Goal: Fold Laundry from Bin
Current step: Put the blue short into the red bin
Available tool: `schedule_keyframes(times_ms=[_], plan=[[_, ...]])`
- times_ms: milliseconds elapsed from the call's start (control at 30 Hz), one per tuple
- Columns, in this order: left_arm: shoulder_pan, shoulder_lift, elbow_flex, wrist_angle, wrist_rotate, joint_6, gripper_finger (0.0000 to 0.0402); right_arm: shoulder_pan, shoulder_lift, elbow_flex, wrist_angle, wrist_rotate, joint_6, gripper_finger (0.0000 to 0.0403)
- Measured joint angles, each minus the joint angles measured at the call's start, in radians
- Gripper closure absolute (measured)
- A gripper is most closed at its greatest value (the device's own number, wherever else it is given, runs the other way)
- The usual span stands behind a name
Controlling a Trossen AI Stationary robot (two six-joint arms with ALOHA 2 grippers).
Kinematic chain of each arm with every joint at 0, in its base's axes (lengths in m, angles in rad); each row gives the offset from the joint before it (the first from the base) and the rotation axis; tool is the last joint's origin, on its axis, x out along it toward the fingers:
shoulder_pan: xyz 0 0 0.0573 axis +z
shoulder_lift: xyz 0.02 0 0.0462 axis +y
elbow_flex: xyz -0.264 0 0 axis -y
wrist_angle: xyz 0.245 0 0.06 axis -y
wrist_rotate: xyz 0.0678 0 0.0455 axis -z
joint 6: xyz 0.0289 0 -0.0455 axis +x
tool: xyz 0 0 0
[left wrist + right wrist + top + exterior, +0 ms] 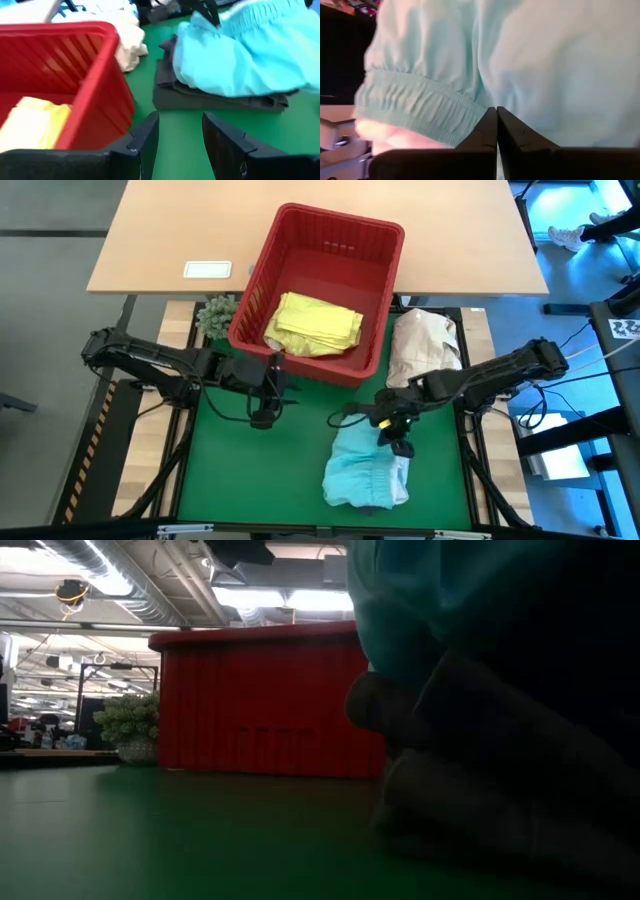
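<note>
Two arms are over the green surface (250, 470), and we see both sets of fingers. The left gripper (262, 418) hangs just in front of the red bin (385, 330), near its front wall; its fingers (145, 142) stand partly apart with only bare green between them, gripping nothing. The right gripper (402, 448) sits at the far edge of the light turquoise garment (365, 470), and in its wrist view its fingers (487, 130) are pressed together with no gap, the turquoise cloth filling the view right behind them. The garment's edge is pinched between them.

That turquoise garment hangs from the right gripper in front of the bin and toward the right arm's side, over a folded grey garment (210, 97) whose edges show beneath it. The yellow garment (312, 325) lies folded inside the bin, toward its front left part. A cream-white bundle (422, 345) sits just beside the bin's right wall, and a small green potted plant (216, 315) sits at the bin's left front corner. The bin straddles the green surface and a wooden table (180, 240) behind it, where a white card (208, 269) lies well apart from everything else.
</note>
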Motion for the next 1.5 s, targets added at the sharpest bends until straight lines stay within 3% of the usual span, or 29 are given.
schedule_keyframes(times_ms=[233, 433, 600, 767, 1067, 1333, 1500], plan=[[-0.04, 0.115, 0.0, 0.019, 0.0, 0.0, 0.0257, 0.002, -0.033, 0.114, -0.274, 0.192, -0.045, 0.0402], [-0.07, 0.163, -0.001, 0.068, -0.004, -0.026, 0.0257, 0.001, -0.023, 0.07, -0.529, 0.349, 0.002, 0.0402], [-0.13, 0.226, -0.001, 0.23, 0.046, -0.012, 0.0257, -0.001, -0.023, -0.014, -0.498, 0.515, 0.04, 0.0402], [-0.183, 0.312, -0.001, 0.35, 0.049, 0.007, 0.0257, -0.022, -0.02, -0.121, -0.307, 0.42, 0.02, 0.0402], [-0.238, 0.36, -0.002, 0.37, 0.038, -0.067, 0.0257, -0.019, -0.02, -0.276, -0.128, 0.257, 0.042, 0.0402], [-0.258, 0.357, -0.002, 0.343, -0.027, -0.071, 0.0257, -0.018, -0.02, -0.299, -0.031, 0.071, 0.125, 0.0402], [-0.261, 0.356, -0.002, 0.328, -0.063, -0.071, 0.0257, -0.018, -0.02, -0.299, 0.158, -0.026, 0.138, 0.0402]])
